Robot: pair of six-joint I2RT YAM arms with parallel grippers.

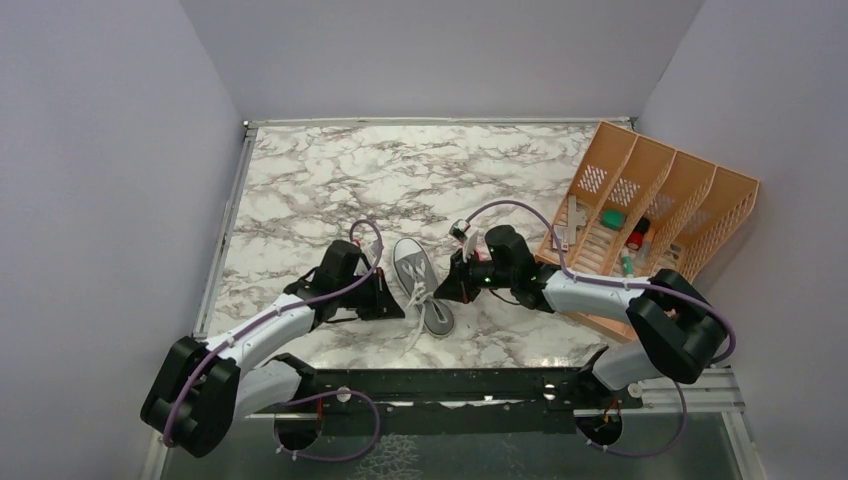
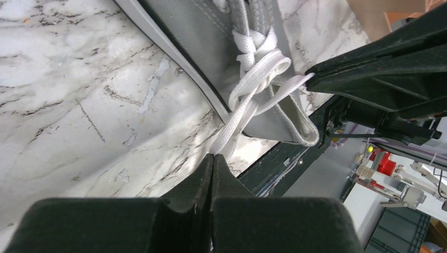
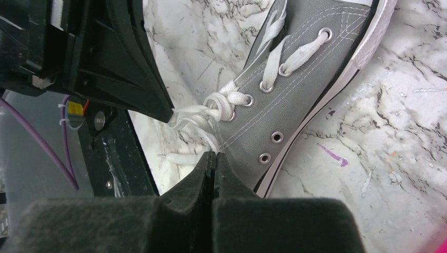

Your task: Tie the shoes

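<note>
Marble-look counter [image 1: 330,180], left gripper [image 2: 213,158] jaws pressed together on a white lace [image 2: 240,113], grey canvas sneaker [image 1: 420,275] mid-counter between both grippers, toe away from bases, right gripper [image 3: 213,155] jaws pinching the other strand, orange file rack [image 1: 660,195] far right.

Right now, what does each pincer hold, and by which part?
The left pincer and right pincer each pinch a white lace strand beside the grey sneaker's knot.

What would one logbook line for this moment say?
task: tie sneaker | left claw: shut on lace | right claw: shut on lace | knot: crossed, no bow | sneaker: on marble table
</note>
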